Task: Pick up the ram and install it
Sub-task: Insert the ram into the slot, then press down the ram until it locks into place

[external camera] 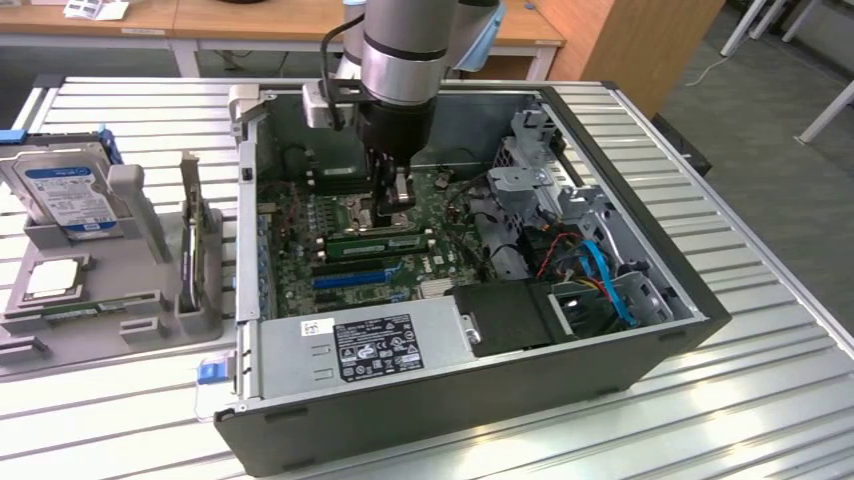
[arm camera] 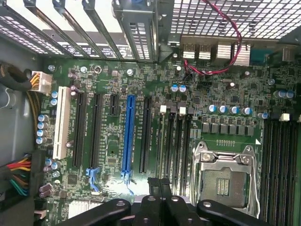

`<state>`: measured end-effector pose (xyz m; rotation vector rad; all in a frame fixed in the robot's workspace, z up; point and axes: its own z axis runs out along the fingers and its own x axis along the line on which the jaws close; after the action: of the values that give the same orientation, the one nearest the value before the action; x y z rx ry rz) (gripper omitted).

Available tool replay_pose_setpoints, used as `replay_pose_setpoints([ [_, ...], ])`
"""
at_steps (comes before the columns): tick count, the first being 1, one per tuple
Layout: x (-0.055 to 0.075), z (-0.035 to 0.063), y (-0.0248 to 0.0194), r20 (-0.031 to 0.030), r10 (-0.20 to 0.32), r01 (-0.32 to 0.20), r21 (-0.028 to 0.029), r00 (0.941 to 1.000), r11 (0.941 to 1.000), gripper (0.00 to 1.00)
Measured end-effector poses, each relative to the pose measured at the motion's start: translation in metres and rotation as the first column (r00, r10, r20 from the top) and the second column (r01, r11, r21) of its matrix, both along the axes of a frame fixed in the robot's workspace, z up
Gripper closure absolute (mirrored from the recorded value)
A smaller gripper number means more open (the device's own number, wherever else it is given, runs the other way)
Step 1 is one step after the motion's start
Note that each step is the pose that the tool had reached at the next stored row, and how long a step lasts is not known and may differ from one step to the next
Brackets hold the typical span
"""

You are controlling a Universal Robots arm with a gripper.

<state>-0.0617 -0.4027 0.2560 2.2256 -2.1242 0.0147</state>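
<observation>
Green ram (external camera: 378, 240) lies seated along the motherboard (arm camera: 155, 141) slots inside the open computer case (external camera: 667, 290). Directly above it, the gripper (external camera: 391, 212) hangs with fingers pressed together, holding nothing; installation looks essentially done.

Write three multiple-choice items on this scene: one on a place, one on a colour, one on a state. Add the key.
1. Where is the hard drive?
A. on the floor
B. in the grey holder, at the exterior view's left of the computer case
C. on the wooden desk

2. What colour is the long slot between black slots on the motherboard?
A. red
B. blue
C. yellow

3. How is the gripper?
A. open above the table
B. shut, down inside the case
C. shut on the hard drive

Key: B, it stands in the holder outside the case; B, the wrist view shows it blue; B, its jaws are together over the motherboard.
</observation>
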Motion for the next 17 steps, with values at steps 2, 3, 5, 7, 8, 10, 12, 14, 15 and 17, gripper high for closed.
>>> replay_pose_setpoints([
  [2, 0.000, 0.0042, -0.0001, -0.0002, 0.000, 0.000, -0.0005, 1.0000, 1.0000, 0.89],
  [3, 0.000, 0.0085, 0.0000, -0.0001, 0.000, 0.000, 0.0000, 1.0000, 1.0000, 0.89],
  [5, 0.000, 0.0163, 0.0000, -0.0015, 0.000, 0.000, -0.0001, 1.0000, 1.0000, 0.89],
  [7, 0.000, 0.0169, 0.0000, -0.0018, 0.000, 0.000, 0.0001, 1.0000, 1.0000, 0.89],
  [8, 0.000, 0.0169, 0.0000, -0.0017, 0.000, 0.000, 0.0002, 1.0000, 1.0000, 0.89],
  [10, 0.000, 0.0169, 0.0000, -0.0018, 0.000, 0.000, 0.0001, 1.0000, 1.0000, 0.89],
  [12, 0.000, 0.0169, 0.0000, -0.0018, 0.000, 0.000, 0.0001, 1.0000, 1.0000, 0.89],
  [14, 0.000, 0.0169, 0.0000, -0.0018, 0.000, 0.000, 0.0001, 1.0000, 1.0000, 0.89],
  [15, 0.000, 0.0169, 0.0000, -0.0018, 0.000, 0.000, 0.0000, 1.0000, 1.0000, 0.89],
  [17, 0.000, 0.0169, 0.0000, -0.0018, 0.000, 0.000, 0.0000, 1.0000, 1.0000, 0.89],
])
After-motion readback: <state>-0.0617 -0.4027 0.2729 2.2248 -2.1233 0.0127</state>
